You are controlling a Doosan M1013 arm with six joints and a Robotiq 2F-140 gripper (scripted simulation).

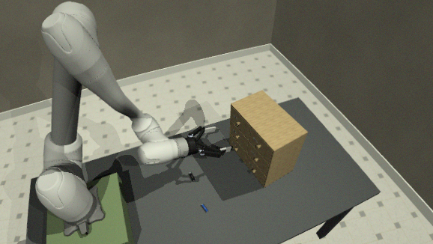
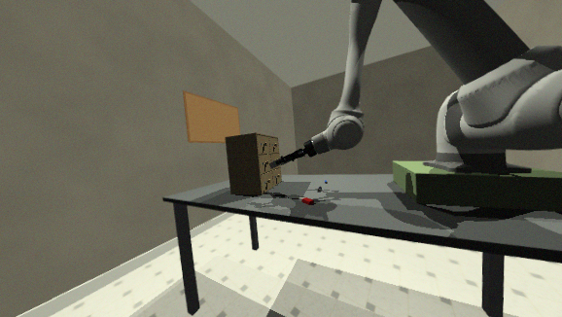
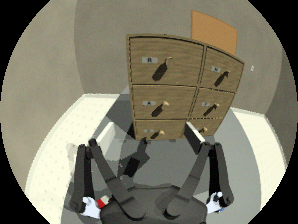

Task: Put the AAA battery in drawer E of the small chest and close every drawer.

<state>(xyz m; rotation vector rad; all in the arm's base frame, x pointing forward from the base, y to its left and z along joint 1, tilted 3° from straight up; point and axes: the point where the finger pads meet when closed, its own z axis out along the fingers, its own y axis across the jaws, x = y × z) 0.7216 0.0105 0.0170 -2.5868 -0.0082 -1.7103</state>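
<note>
The wooden chest (image 1: 286, 159) (image 2: 242, 165) (image 3: 142, 46) stands upright with two columns of three drawers, all looking pushed in. In the wrist view the upper left label reads R and the middle left A; the bottom left label (image 3: 148, 131) and the right-hand ones are too blurred to read surely. My gripper (image 1: 221, 139) (image 2: 273, 164) (image 3: 149, 129) is wide open and empty, close in front of the chest. Its fingertips straddle the bottom left knob (image 3: 159, 133) in the wrist view. A slim blue cylinder (image 1: 204, 207) (image 2: 326, 182), seemingly the battery, lies on the table.
A small black object (image 1: 192, 176) (image 2: 319, 189) lies between the blue cylinder and the gripper. A red object (image 2: 307, 200) (image 3: 101, 203) with a pale end lies on the table (image 1: 318, 187) beneath the arm. The arm's green base block (image 1: 116, 209) (image 2: 486, 187) is at the other end.
</note>
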